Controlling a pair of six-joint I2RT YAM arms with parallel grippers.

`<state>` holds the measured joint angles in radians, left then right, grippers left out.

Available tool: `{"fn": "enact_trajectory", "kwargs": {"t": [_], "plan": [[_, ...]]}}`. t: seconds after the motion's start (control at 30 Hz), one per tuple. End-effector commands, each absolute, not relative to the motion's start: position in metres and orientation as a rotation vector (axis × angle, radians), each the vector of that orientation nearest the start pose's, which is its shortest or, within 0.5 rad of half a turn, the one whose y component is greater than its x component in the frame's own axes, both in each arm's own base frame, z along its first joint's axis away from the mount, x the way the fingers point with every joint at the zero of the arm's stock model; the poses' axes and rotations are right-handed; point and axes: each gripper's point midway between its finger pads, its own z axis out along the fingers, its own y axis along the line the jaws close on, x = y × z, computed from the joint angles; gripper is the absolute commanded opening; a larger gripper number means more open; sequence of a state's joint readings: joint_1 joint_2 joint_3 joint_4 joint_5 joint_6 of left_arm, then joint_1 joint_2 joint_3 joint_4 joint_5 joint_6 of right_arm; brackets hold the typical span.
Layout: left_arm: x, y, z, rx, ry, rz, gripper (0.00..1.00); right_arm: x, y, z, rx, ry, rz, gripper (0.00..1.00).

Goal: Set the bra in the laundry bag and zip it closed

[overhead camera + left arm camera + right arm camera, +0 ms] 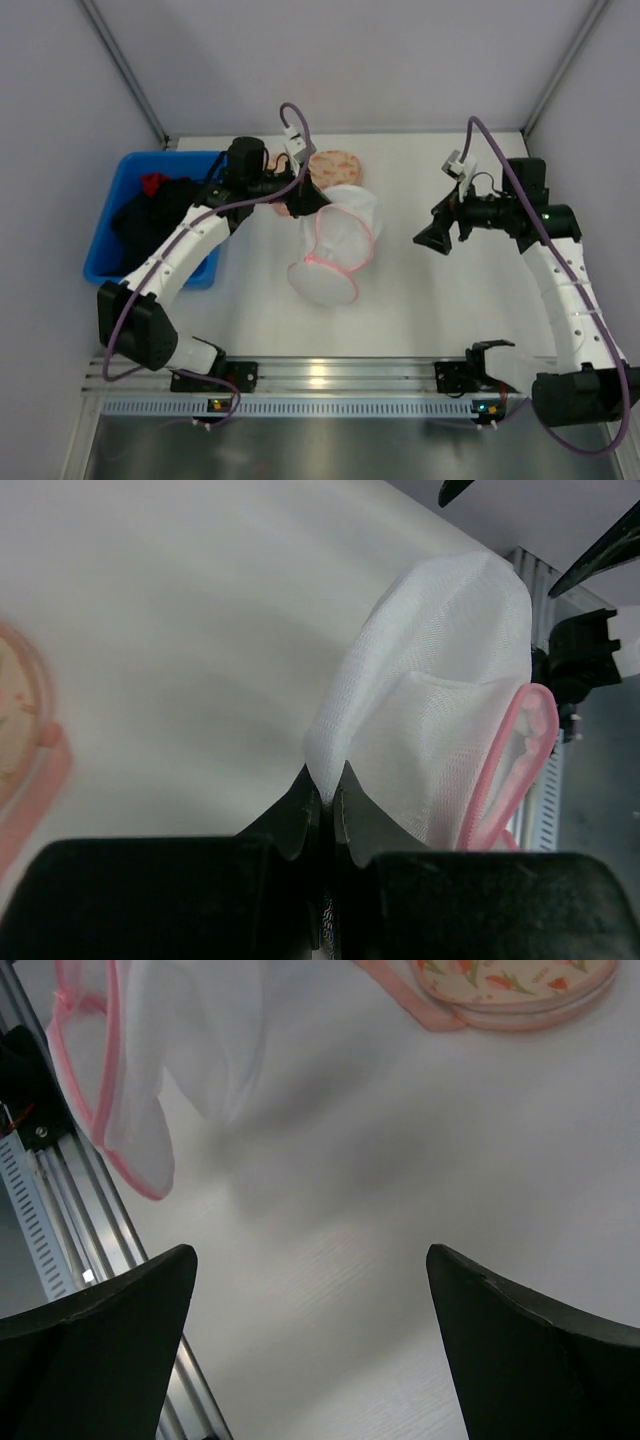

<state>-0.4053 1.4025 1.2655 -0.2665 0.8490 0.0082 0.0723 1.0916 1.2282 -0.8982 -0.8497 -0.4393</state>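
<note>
The left tool point(326, 802) pinches only a thin fold of the laundry bag point(440, 670), which hangs mid-frame over the tabletop point(440, 310); the mesh could slip free. The right tool point(432, 238) gapes wide, empty. The bra point(140, 222) lies on the tabletop, just behind the bag.

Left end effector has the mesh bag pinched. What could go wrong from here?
1. The left end effector is shut on only a thin fold of the translucent white mesh laundry bag with pink zip rim; it may slip free.
2. The bag's mouth sags, partly collapsed, so loading could miss.
3. The peach patterned bra lies on the table behind the bag, by the left arm; the open right end effector would likely have to come close to that arm.
</note>
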Motion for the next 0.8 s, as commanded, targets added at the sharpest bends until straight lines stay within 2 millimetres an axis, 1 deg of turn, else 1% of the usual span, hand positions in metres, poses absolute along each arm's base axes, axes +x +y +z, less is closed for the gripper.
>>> {"fn": "enact_trajectory", "kwargs": {"t": [0.0,0.03,0.07,0.1,0.13,0.17,0.2,0.23,0.27,0.33,0.37,0.4,0.43,0.47,0.5,0.53,0.57,0.63,0.67,0.7,0.73,0.77], "plan": [[0.29,-0.289,0.26,0.888,1.892,-1.339,0.0,0.248,0.165,0.259,-0.979,1.866,0.88,0.99],[0.291,-0.292,0.256,0.895,1.901,-1.368,0.0,0.247,0.171,0.253,-0.985,1.87,0.905,0.99],[0.291,-0.296,0.244,0.904,1.929,-1.426,0.0,0.25,0.175,0.245,-0.969,1.887,0.931,0.99],[0.292,-0.298,0.239,0.909,1.939,-1.446,0.0,0.248,0.179,0.231,-0.965,1.906,0.964,0.99],[0.294,-0.3,0.235,0.912,1.946,-1.459,0.0,0.254,0.186,0.231,-0.979,1.868,0.97,0.99],[0.298,-0.303,0.229,0.915,1.957,-1.48,0.0,0.255,0.19,0.219,-0.957,1.9,1.013,0.99],[0.299,-0.305,0.227,0.924,1.956,-1.49,0.0,0.253,0.196,0.218,-0.958,1.891,1.055,0.99],[0.3,-0.306,0.225,0.932,1.953,-1.505,0.0,0.263,0.2,0.221,-0.957,1.847,1.053,0.99],[0.301,-0.308,0.224,0.947,1.946,-1.525,0.0,0.263,0.203,0.212,-0.919,1.883,1.097,0.99],[0.303,-0.311,0.222,0.955,1.944,-1.545,0.0,0.272,0.213,0.204,-0.917,1.869,1.124,0.98],[0.306,-0.313,0.218,0.956,1.95,-1.552,0.0,0.272,0.218,0.2,-0.898,1.886,1.158,0.93],[0.308,-0.314,0.215,0.957,1.955,-1.544,0.0,0.27,0.225,0.198,-0.906,1.887,1.203,0.9],[0.309,-0.315,0.213,0.958,1.958,-1.542,0.0,0.271,0.229,0.189,-0.893,1.912,1.241,0.86],[0.312,-0.316,0.206,0.961,1.965,-1.542,0.0,0.273,0.233,0.187,-0.876,1.914,1.266,0.78],[0.313,-0.317,0.203,0.964,1.968,-1.545,0.0,0.273,0.237,0.183,-0.878,1.924,1.276,0.73],[0.313,-0.318,0.201,0.966,1.971,-1.551,0.0,0.275,0.239,0.175,-0.873,1.941,1.286,0.68],[0.315,-0.319,0.194,0.963,1.986,-1.561,0.0,0.276,0.242,0.172,-0.848,1.953,1.304,0.57],[0.322,-0.321,0.188,0.948,2.007,-1.548,0.0,0.278,0.244,0.162,-0.833,1.979,1.333,0.41],[0.325,-0.322,0.18,0.935,2.031,-1.54,0.02,0.278,0.245,0.162,-0.825,1.987,1.351,0.19],[0.331,-0.322,0.176,0.917,2.049,-1.518,0.19,0.277,0.245,0.161,-0.818,1.992,1.374,0.08],[0.342,-0.321,0.173,0.889,2.068,-1.444,0.27,0.276,0.245,0.158,-0.801,2.006,1.386,0.01],[0.351,-0.319,0.173,0.874,2.071,-1.38,0.34,0.272,0.243,0.152,-0.757,2.04,1.408,0.0]]}}
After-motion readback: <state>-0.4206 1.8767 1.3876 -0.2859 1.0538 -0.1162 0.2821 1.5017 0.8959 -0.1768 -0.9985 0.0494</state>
